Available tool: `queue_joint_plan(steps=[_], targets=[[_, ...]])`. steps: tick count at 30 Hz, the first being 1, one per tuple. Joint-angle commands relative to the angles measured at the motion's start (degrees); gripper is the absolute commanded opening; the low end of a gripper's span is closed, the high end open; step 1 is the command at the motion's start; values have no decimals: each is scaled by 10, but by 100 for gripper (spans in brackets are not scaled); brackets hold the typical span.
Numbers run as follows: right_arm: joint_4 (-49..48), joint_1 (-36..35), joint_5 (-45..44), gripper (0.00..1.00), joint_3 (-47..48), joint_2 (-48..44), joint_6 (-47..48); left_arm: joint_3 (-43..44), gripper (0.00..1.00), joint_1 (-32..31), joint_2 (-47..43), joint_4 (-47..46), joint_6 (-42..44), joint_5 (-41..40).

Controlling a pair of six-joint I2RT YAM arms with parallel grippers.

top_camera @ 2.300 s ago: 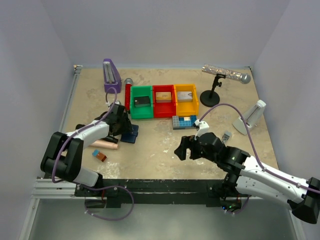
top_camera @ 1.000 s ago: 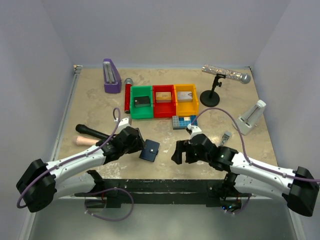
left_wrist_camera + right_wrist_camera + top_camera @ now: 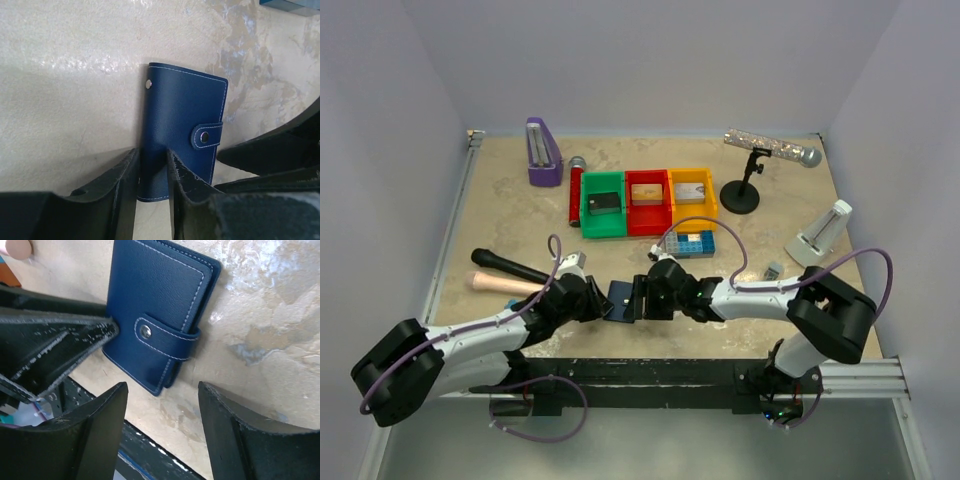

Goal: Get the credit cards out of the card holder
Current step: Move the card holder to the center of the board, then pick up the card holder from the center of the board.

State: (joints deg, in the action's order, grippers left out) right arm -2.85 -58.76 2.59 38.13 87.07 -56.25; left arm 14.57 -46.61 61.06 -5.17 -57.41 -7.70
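Observation:
The card holder (image 3: 621,298) is a navy wallet with its snap tab fastened, near the table's front middle. My left gripper (image 3: 603,303) comes in from the left. In the left wrist view its jaws (image 3: 152,152) stand narrow around the spine-side corner of the card holder (image 3: 182,120), both fingers against it. My right gripper (image 3: 642,297) is at the tab side. Its jaws (image 3: 161,390) stand wide just off the card holder (image 3: 155,305), gripping nothing. The credit cards are hidden inside the closed holder.
Green (image 3: 603,205), red (image 3: 645,200) and yellow (image 3: 692,197) bins at mid-table each hold a flat card-like piece. A blue studded plate (image 3: 690,243) lies behind my right gripper. A black-handled tool (image 3: 510,268) and a pink cylinder (image 3: 505,284) lie left. A microphone stand (image 3: 741,195) is back right.
My right gripper has swung left up to the card holder and its jaws have narrowed somewhat. My left jaws have closed in on the holder's edge. Earlier the left arm brought the holder here.

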Motion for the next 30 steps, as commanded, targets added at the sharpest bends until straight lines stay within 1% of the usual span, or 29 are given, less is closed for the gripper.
queue_joint_plan(steps=[1,3,9,12,13,20,22,30], targets=[[-37,-2,13,62,16,14,-34,-36,30,-9,-15,-27,9,37],[-44,-1,15,60,13,15,-43,-41,25,-11,-20,-31,7,41],[-64,-1,15,56,-5,15,-59,-53,22,-17,-31,-35,0,37],[-92,-1,25,51,-16,21,-66,-58,20,-19,-29,-38,-2,35],[-104,0,31,48,-18,23,-66,-59,19,-18,-28,-40,-3,34],[-110,2,31,45,-29,22,-71,-67,17,-18,-24,-42,-6,30],[-121,4,36,43,-35,25,-76,-69,17,-18,-24,-43,-7,29],[-147,11,37,44,-60,29,-88,-79,16,-19,-27,-49,-14,27]])
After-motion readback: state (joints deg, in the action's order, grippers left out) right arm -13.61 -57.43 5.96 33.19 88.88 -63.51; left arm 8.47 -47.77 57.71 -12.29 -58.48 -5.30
